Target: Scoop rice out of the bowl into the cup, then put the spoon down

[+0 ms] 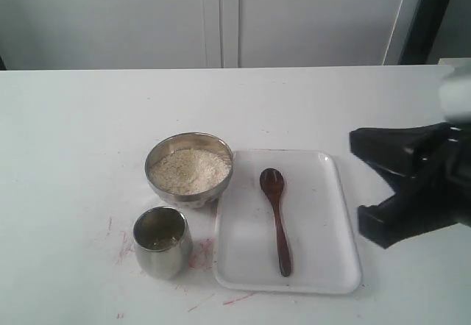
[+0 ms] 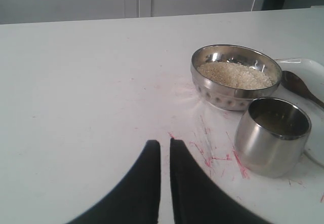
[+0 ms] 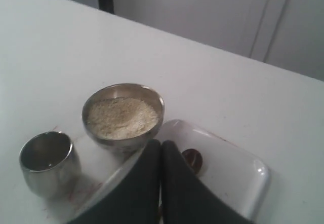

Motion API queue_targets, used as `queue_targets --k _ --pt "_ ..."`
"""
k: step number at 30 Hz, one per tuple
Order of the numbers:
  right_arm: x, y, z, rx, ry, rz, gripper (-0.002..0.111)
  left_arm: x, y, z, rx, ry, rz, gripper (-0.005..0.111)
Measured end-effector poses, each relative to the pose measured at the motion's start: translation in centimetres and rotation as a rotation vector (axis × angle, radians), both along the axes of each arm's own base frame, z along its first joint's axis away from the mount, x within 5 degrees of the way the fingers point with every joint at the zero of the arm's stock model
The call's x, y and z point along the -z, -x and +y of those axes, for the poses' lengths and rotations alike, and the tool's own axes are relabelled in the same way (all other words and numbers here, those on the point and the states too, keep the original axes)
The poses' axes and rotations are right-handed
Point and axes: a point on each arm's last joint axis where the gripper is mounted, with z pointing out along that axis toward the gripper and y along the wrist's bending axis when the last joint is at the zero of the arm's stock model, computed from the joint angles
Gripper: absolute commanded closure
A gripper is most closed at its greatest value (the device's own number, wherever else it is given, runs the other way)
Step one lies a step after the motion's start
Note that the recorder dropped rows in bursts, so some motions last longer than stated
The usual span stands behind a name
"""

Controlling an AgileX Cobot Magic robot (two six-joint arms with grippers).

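Note:
The steel bowl holds a mound of off-white rice. The small steel cup stands just in front of it, with a few grains showing at its bottom. The dark wooden spoon lies loose on the white tray, head toward the far side. In the right wrist view my right gripper is shut and empty above the tray's near part, hiding the spoon's handle; only the spoon head shows. My left gripper is open over bare table, apart from the cup and the bowl.
The right arm's black body hangs over the table just right of the tray. Red marks stain the white tabletop around the cup. White cabinet doors stand behind the table's far edge.

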Motion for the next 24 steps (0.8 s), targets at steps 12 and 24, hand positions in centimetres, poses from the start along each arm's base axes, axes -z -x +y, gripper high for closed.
queue_targets --k 12,24 --pt "2.1 4.1 -4.2 0.129 -0.115 -0.192 0.108 0.0 0.0 0.0 0.0 0.0 0.0 0.092" --pt "4.1 4.5 -4.3 0.131 -0.098 -0.159 0.108 0.0 0.0 0.0 0.0 0.0 0.0 0.092"
